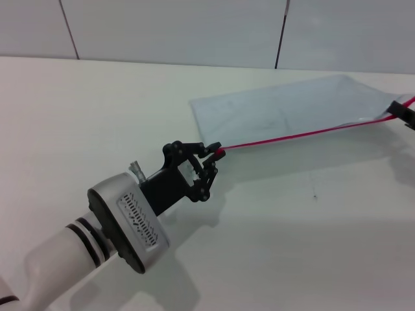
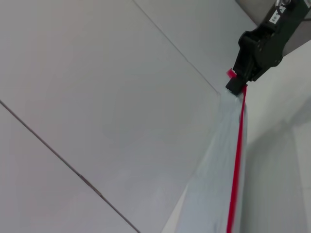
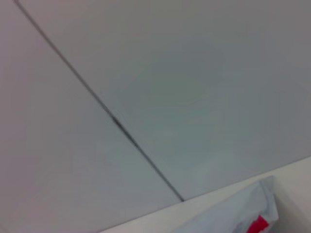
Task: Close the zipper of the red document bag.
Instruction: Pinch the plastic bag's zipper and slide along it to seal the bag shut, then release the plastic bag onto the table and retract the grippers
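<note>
The document bag (image 1: 279, 113) is a translucent pale blue-grey pouch, held stretched a little above the white table with its shadow beneath it. The zipper (image 1: 305, 135) runs as a thin red strip along its near long edge. My left gripper (image 1: 214, 154) is shut on the zipper's left end. At the right edge of the head view my right gripper (image 1: 398, 110) pinches the bag's other red-edged corner. The left wrist view looks along the zipper (image 2: 238, 155) and the bag (image 2: 209, 194) to the right gripper (image 2: 236, 85), shut on that corner. A corner of the bag (image 3: 243, 216) shows in the right wrist view.
The white table (image 1: 97, 110) spreads to the left and in front of the bag. A pale panelled wall (image 1: 181, 29) with dark seams stands right behind the table's far edge.
</note>
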